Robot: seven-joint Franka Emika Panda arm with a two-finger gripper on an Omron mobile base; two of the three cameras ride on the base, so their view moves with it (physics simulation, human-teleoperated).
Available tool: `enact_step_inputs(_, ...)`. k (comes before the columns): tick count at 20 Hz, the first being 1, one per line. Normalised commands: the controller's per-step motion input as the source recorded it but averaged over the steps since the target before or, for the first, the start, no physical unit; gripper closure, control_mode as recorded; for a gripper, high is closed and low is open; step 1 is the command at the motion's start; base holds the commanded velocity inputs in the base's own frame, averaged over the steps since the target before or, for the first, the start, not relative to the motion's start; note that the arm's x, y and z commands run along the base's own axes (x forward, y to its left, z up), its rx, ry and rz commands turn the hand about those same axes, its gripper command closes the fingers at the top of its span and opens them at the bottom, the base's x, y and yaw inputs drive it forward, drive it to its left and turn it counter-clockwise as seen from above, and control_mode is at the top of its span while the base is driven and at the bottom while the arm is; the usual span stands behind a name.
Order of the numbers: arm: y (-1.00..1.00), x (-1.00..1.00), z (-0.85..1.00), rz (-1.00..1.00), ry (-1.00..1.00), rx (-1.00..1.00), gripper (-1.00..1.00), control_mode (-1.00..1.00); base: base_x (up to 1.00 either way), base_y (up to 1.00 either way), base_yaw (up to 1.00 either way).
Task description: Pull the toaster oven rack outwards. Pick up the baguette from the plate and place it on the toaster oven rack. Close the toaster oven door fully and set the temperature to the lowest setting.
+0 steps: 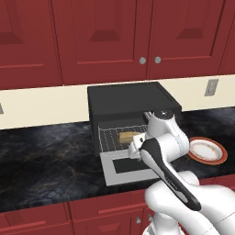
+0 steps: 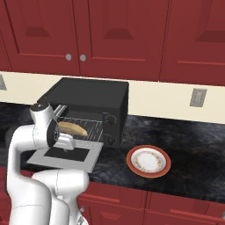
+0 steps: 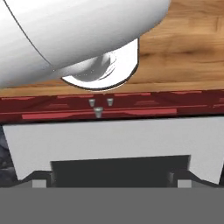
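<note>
Matte black toaster oven (image 1: 133, 98) standing on the dark marbled surface (image 1: 46, 156) below red cabinets (image 1: 105, 36), against the cream wall. Toaster oven door (image 2: 66, 154) dropped fully open, lying flat out over the surface edge, dark window facing up; same grey panel seen close in the hand view (image 3: 113, 140). Toaster oven rack (image 2: 85, 127) drawn partly out of the cavity, with the baguette (image 2: 74, 128) lying on it, tan and elongated. Plate (image 2: 148, 161) with orange-red rim on the surface to the right of the oven, well apart from it, nothing on it. Two round knobs (image 2: 111, 118) on the right-hand panel. Gripper (image 3: 112, 183) poised above the open door, fingers spread wide, holding nothing.
</note>
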Motion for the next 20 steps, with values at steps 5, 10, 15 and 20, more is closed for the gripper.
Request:
enact_step_inputs(5,0.08,0.21,-0.20,0.00,0.00,0.00,-1.00,-1.00,0.00,0.00,0.00)
enact_step_inputs(10,0.20,0.19,-0.21,0.00,-0.01,0.00,-1.00,-1.00,0.00,0.00,0.00)
enact_step_inputs(15,0.20,0.21,-0.17,0.00,0.00,0.00,-1.00,-1.00,0.00,0.00,0.00)
enact_step_inputs(20,0.03,0.23,-0.12,0.00,0.00,0.00,-1.00,-1.00,0.00,0.00,0.00)
